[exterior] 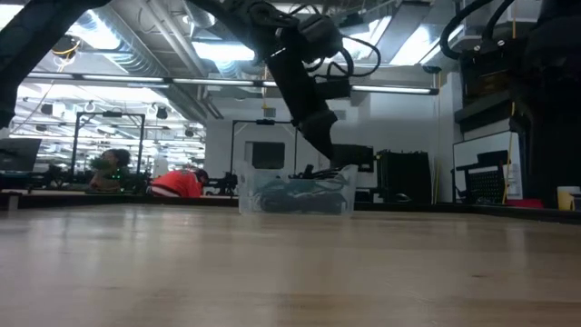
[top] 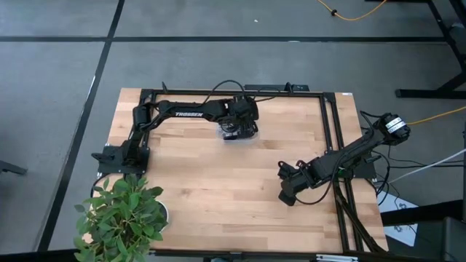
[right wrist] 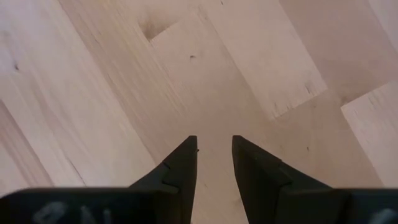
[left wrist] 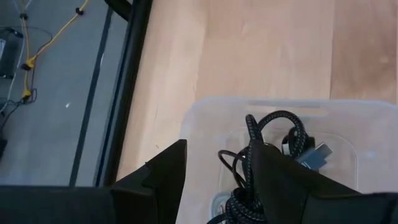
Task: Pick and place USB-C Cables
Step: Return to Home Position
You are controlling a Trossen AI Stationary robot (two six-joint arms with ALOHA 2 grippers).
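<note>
Inside the clear bin [left wrist: 202, 118] at the table's [top: 218, 182] far edge lay the cables [left wrist: 273, 134], none showing elsewhere. The left gripper [left wrist: 217, 152] hovered just above them, fingers apart and empty. The right gripper [right wrist: 214, 144] hung low over bare wood, fingers slightly apart. The task looked unfinished; the left gripper was about to grasp the cables.

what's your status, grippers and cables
Left gripper open over bin. Right gripper slightly open, empty, above table. Cables in bin. Nothing seen in the way.

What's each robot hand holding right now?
Left gripper: fingers open, empty, above the bin of cables.
Right gripper: fingers slightly apart, empty, over the table.
</note>
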